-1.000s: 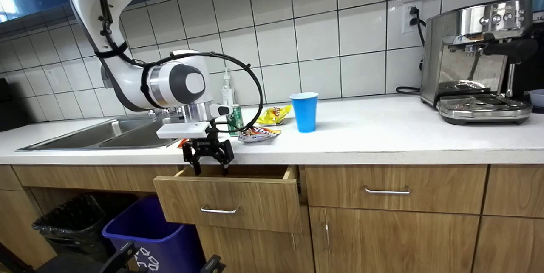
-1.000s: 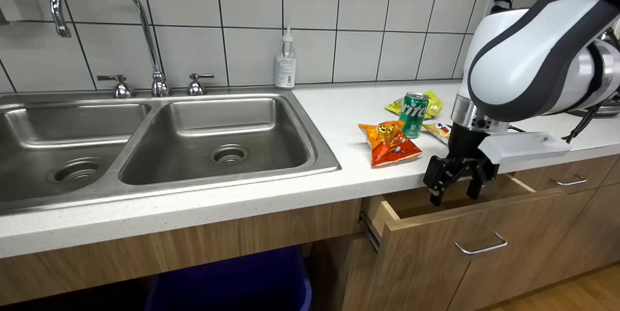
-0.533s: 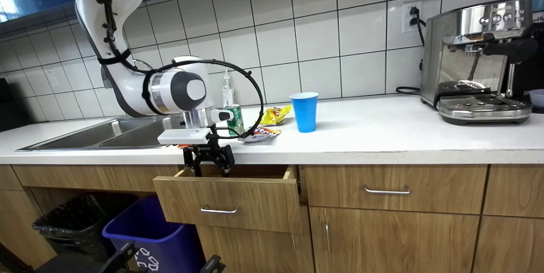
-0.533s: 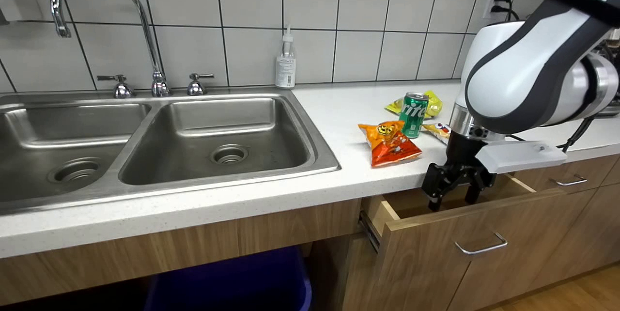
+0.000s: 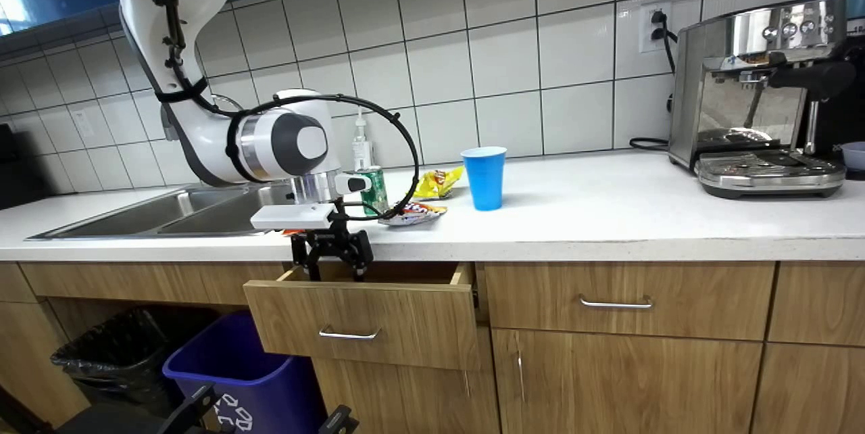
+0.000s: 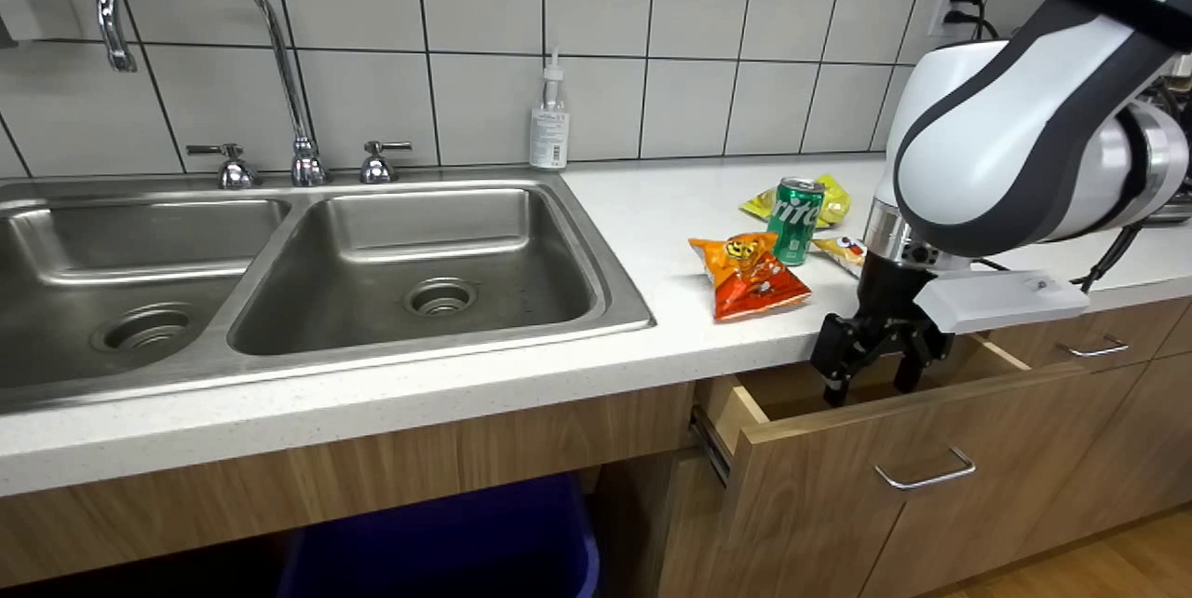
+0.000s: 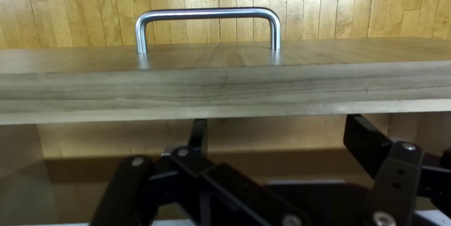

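My gripper [image 5: 337,277] is open with nothing between its fingers. It points down into a partly pulled-out wooden drawer [image 5: 361,322], and it shows so in an exterior view [image 6: 871,390] too. In the wrist view the two black fingers [image 7: 366,141] stand wide apart, just behind the drawer front [image 7: 225,88]. Their tips drop below its top edge, partly hidden by it. I cannot tell whether they touch the front panel. The metal handle [image 7: 208,13] is on the outer side of the front. The part of the drawer's inside [image 7: 275,134] that shows holds no object.
On the counter [image 5: 608,218] are a green can [image 6: 794,221], an orange-red snack bag [image 6: 752,277], a yellow bag [image 5: 436,183], another snack bag [image 5: 412,213] and a blue cup [image 5: 484,178]. A double sink [image 6: 419,272] lies beside them. A blue bin [image 5: 250,373] stands below.
Between one second and half a second ago, the arm lowered a little and the fingertips went deeper into the drawer. Since then nothing has visibly moved. The fingers stay apart.
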Action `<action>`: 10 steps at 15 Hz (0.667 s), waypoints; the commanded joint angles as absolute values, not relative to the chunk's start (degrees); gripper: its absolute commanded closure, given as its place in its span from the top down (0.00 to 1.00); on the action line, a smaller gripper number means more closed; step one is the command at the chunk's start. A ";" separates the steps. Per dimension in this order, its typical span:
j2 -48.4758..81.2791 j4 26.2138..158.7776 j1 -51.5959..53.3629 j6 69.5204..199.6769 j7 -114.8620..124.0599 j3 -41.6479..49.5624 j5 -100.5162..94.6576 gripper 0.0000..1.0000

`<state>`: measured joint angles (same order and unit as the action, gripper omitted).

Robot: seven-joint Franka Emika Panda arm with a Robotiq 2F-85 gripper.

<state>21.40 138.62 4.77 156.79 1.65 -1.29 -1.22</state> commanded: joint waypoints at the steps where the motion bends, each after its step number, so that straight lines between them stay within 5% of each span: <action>1: 19.23 139.74 5.44 153.16 3.91 -1.25 -1.23 1.00; 10: 17.00 142.23 5.96 150.41 5.81 -1.32 -1.26 1.00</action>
<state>20.77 139.10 4.97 153.48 3.01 -1.29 -1.22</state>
